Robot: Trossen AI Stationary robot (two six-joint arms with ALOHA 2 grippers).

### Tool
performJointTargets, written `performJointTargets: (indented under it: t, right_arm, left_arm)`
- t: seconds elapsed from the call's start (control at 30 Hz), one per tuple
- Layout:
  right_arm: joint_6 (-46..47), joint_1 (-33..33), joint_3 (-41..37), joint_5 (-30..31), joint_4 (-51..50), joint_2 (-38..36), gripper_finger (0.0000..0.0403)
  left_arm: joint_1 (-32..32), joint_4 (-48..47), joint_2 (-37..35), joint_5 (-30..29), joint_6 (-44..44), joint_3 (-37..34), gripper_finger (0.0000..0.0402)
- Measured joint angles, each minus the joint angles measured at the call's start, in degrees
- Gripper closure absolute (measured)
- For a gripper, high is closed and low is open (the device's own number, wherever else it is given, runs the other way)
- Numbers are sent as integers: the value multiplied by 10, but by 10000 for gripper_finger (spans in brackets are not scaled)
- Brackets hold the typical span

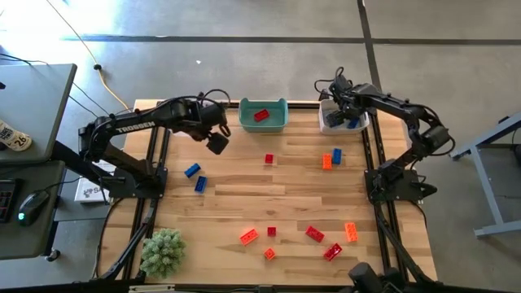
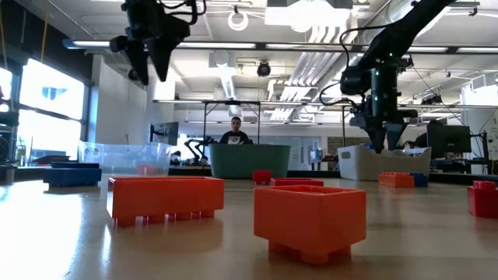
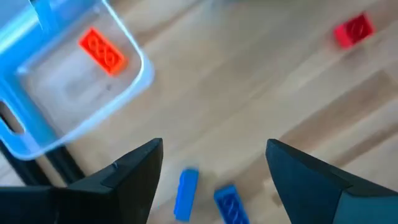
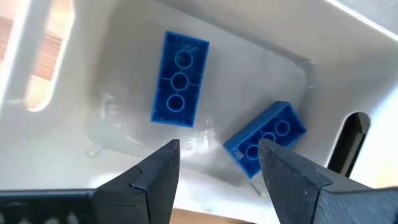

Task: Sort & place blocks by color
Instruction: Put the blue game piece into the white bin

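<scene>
Wooden tabletop [image 1: 244, 203] carries scattered blocks. Your right gripper [image 4: 214, 162] hangs open and empty over the white bin [image 1: 330, 122], two blue blocks [image 4: 179, 79] already inside. Your left gripper [image 3: 211, 168], also open and empty, hovers above two more blue blocks [image 1: 195, 177]. Center one between the fingers before you descend.

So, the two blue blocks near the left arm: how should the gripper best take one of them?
Probably from straight above, fingers closing across the narrow width. The two blue blocks lie flat and apart on the wooden table, so the long side faces are free. The left gripper is open above them.
</scene>
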Motion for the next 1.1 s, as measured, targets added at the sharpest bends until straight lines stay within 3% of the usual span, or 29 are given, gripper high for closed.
performJointTargets:
  t: [0.3,0.47,1.1]
  right_arm:
    - [15,3,0,-34,1,-86,203]
    - [14,11,0,-22,10,-118,203]
    - [40,55,0,-22,39,-126,203]
  left_arm:
    - [-17,-18,0,47,-33,-64,126]
    - [-31,-16,0,76,-55,-120,128]
    - [-37,75,0,96,-63,-304,127]
